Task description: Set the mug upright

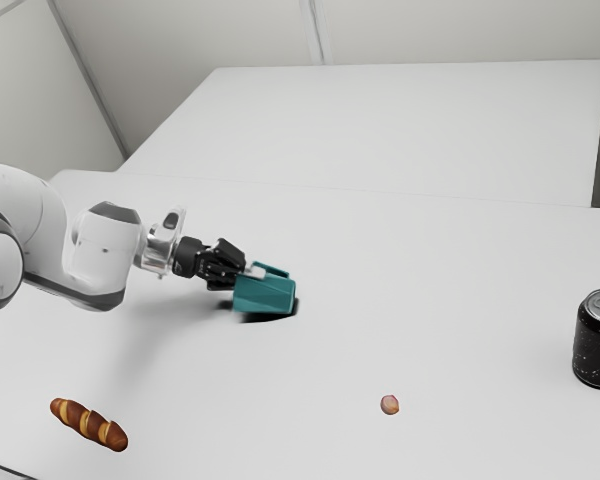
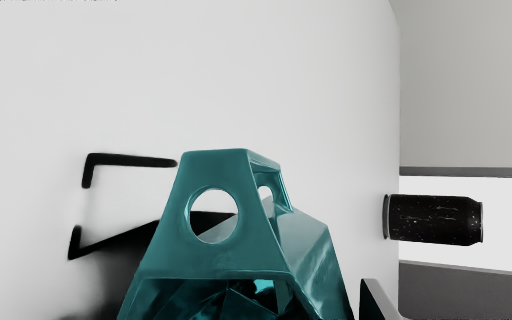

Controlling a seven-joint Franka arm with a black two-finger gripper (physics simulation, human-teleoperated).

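Teal faceted mug (image 2: 234,260) lies nearest the wrist camera, directly at the jaws of the gripper (image 1: 252,275). Whether those jaws are open or closed on it cannot be told. Mug found on its side, not upright: mouth toward the gripper, base away, long axis running roughly along the hand's reach toward the exterior view's right. Possibly raised slightly off the table (image 1: 460,270); the shadow does not settle it. Righting it would require the mouth end brought up over the base. Farther out: small pinkish round item (image 1: 390,405), scored bread roll (image 1: 89,424), upright black speckled can (image 1: 598,345).
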